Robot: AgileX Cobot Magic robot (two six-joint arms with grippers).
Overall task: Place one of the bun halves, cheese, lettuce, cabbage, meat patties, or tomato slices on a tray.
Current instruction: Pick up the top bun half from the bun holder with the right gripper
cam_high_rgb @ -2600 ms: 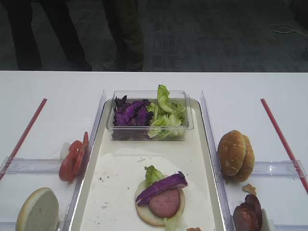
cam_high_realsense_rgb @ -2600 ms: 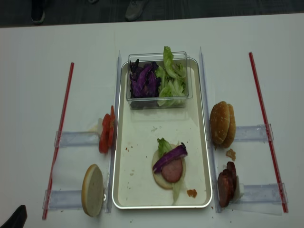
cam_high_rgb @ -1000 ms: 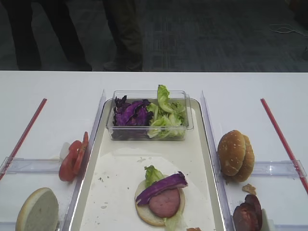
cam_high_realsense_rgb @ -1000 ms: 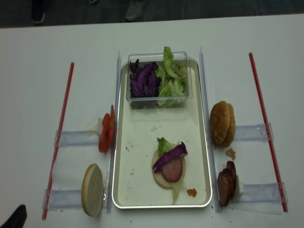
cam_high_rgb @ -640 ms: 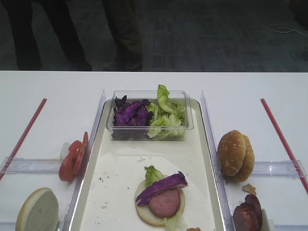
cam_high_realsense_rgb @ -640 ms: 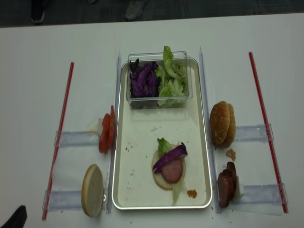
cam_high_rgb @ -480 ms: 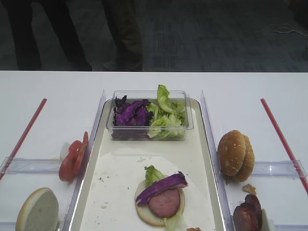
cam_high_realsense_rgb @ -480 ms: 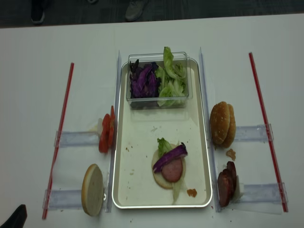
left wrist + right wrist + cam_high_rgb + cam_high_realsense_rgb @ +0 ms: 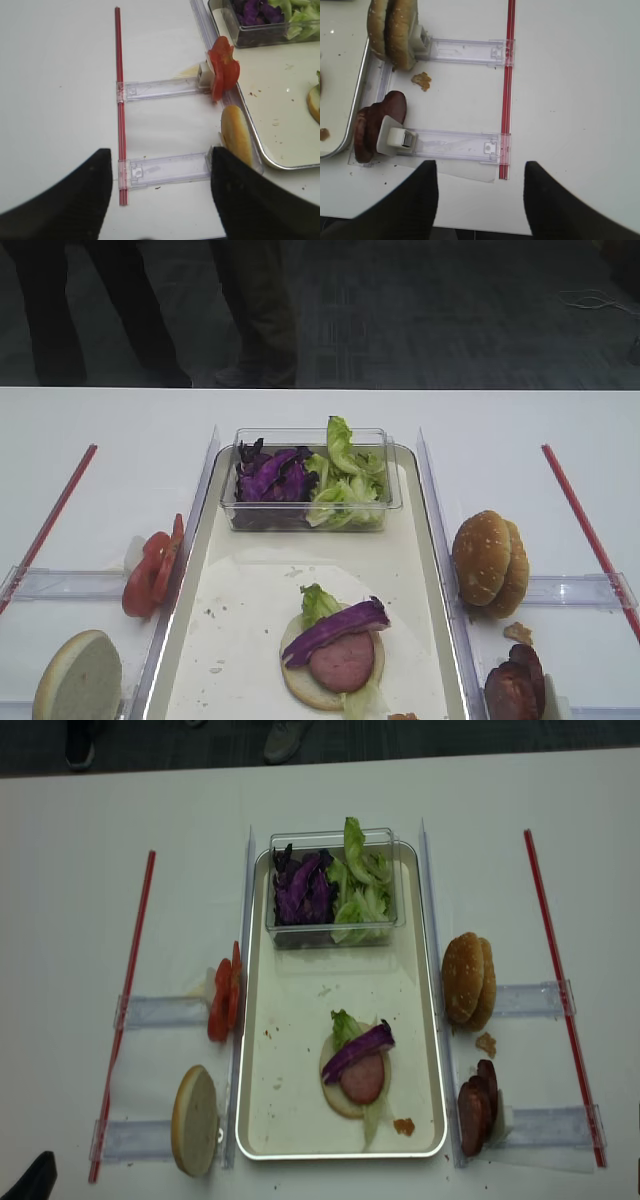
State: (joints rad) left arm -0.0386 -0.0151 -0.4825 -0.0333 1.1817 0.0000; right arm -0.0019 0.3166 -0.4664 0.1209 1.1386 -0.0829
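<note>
The cream tray lies mid-table. On it stand a clear box of purple cabbage and lettuce, and a burger base topped with pink meat, cabbage and lettuce. Sesame bun halves stand on edge right of the tray, with meat patties nearer me. Tomato slices stand left of the tray. No cheese is in view. My right gripper hangs open and empty over the table's front edge, right of the patties. My left gripper is open and empty, left of a pale bun half.
Clear plastic holders prop the food on both sides of the tray. A red strip runs along each outer side. Crumbs lie between the buns and patties. People's legs stand beyond the far edge.
</note>
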